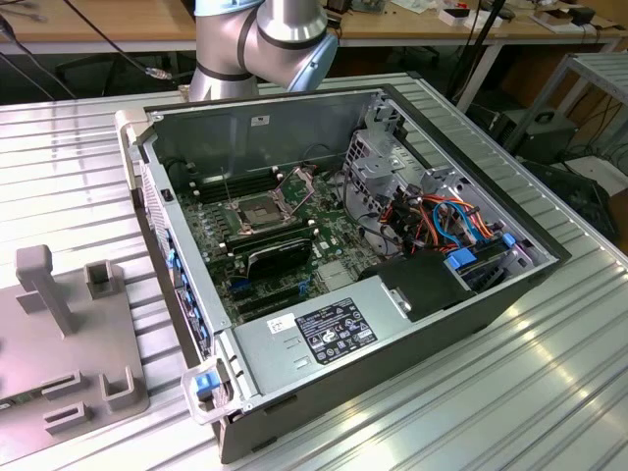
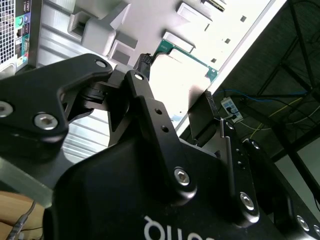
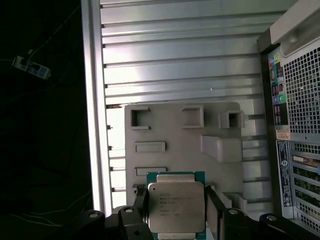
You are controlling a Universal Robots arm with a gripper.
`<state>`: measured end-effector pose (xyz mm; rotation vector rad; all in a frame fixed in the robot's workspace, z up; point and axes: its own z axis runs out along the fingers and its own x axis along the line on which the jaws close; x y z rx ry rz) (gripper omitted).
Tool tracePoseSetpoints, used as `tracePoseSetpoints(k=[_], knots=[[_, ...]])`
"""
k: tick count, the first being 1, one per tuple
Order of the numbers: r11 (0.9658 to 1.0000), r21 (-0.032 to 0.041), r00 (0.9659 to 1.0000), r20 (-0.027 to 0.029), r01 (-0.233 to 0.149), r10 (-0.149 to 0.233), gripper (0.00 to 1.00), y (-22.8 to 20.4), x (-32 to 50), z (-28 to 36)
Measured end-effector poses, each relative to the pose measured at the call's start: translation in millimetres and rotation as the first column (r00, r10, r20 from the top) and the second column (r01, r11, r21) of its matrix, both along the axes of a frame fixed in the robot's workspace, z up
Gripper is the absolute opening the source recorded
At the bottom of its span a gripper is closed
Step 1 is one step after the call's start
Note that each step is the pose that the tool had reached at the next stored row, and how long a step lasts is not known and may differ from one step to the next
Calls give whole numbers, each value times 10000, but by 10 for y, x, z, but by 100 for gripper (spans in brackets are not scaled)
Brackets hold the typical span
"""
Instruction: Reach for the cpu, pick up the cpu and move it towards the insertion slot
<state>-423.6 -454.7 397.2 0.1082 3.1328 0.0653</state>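
In both wrist views my gripper [image 3: 176, 194] [image 2: 177, 79] is shut on the cpu [image 3: 176, 206] [image 2: 186, 62], a flat square chip with a silvery lid and a green rim. One black finger [image 3: 140, 202] presses each side of it. The chip hangs well above a grey fixture plate [image 3: 175, 130]. The insertion slot [image 1: 253, 211] sits on the motherboard inside the open computer case [image 1: 324, 226], its metal frame [image 1: 299, 182] tilted up. In the exterior view the arm [image 1: 265, 39] rises behind the case.
The grey fixture plate [image 1: 59, 343] with raised blocks lies on the ribbed metal table at the exterior view's left of the case. The case's rear panel [image 3: 300, 125] stands beside the plate. The table's edge [image 3: 92, 100] borders dark floor. Cables and drive bays [image 1: 451, 226] fill the case's other end.
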Motion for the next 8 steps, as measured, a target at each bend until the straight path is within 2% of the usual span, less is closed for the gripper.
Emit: tracePoseSetpoints(k=[4, 8], knots=[[10000, 1, 10000, 1, 1, -1, 55, 0, 38, -1], [10000, 0, 10000, 1, 2, -2, 55, 0, 131, -1]])
